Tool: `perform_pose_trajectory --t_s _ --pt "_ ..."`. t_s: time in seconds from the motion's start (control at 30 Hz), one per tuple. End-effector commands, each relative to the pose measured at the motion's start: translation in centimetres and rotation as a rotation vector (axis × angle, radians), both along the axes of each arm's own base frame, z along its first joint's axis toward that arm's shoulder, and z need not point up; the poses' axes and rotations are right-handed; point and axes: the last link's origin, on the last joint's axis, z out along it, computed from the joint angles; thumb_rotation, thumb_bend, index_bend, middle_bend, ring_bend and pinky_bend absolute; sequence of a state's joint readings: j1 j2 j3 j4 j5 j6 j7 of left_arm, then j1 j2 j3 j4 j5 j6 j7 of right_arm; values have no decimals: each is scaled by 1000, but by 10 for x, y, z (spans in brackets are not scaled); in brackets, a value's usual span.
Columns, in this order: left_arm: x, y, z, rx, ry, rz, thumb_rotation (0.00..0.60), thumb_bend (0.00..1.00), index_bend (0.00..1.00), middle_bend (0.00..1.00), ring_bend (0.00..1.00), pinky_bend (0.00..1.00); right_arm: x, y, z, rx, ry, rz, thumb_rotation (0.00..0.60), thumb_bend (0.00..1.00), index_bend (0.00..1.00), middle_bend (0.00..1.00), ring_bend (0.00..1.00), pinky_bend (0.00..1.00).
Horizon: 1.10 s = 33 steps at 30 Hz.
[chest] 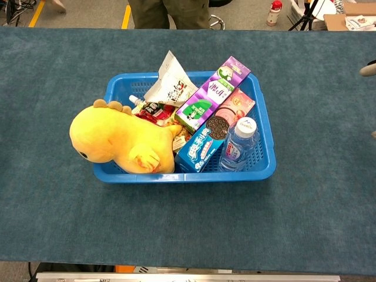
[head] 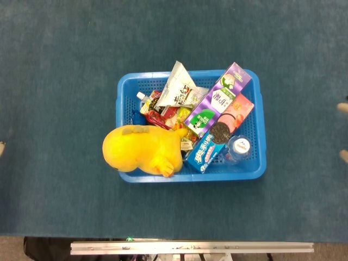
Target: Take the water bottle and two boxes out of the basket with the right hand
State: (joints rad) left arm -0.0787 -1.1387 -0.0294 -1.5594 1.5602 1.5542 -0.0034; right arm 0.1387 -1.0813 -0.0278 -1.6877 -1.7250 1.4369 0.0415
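The blue basket (head: 190, 175) (chest: 188, 175) stands mid-table. The water bottle (head: 238, 147) (chest: 239, 144) stands in its front right corner, white cap up. Beside it a blue cookie box (head: 209, 148) (chest: 202, 145) leans on a pink box (head: 239, 111) (chest: 235, 107). A purple box (head: 217, 100) (chest: 212, 93) lies slanted over the far rim. Only the tips of my right hand (head: 343, 107) (chest: 369, 68) show at the right edge, spread apart, holding nothing, well clear of the basket. A sliver of my left hand (head: 1, 145) shows at the left edge.
A yellow plush dinosaur (head: 138, 151) (chest: 111, 138) fills the basket's left front and hangs over its rim. A white snack bag (head: 179, 87) and small packets lie at the back. Blue cloth covers the table. A person stands beyond the far edge.
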Motion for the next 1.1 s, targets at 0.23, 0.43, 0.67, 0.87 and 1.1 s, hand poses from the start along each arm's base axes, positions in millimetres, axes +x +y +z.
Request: perform_pose_trajectory --t_s 0.23,0.43,0.67,0.87,1.1 --pt "0 -1 0 0 1 2 600 202 271 93 42 202 46 -1 -4 125 41 138 600 102 217 183 158 267" --pt "0 -1 1 5 -2 3 600 203 271 93 42 202 62 -5 -10 167 105 179 600 98 218 184 158 267" --pt "1 -2 2 8 -4 1 600 202 272 94 42 202 75 -13 -19 175 220 231 600 90 218 184 158 267" --pt "1 -3 4 8 -6 0 600 203 271 95 43 202 85 -19 -32 181 250 275 600 67 218 184 141 267" --pt "0 -4 6 14 -12 2 600 203 272 96 43 202 91 -25 -46 183 262 314 600 17 208 144 112 266"
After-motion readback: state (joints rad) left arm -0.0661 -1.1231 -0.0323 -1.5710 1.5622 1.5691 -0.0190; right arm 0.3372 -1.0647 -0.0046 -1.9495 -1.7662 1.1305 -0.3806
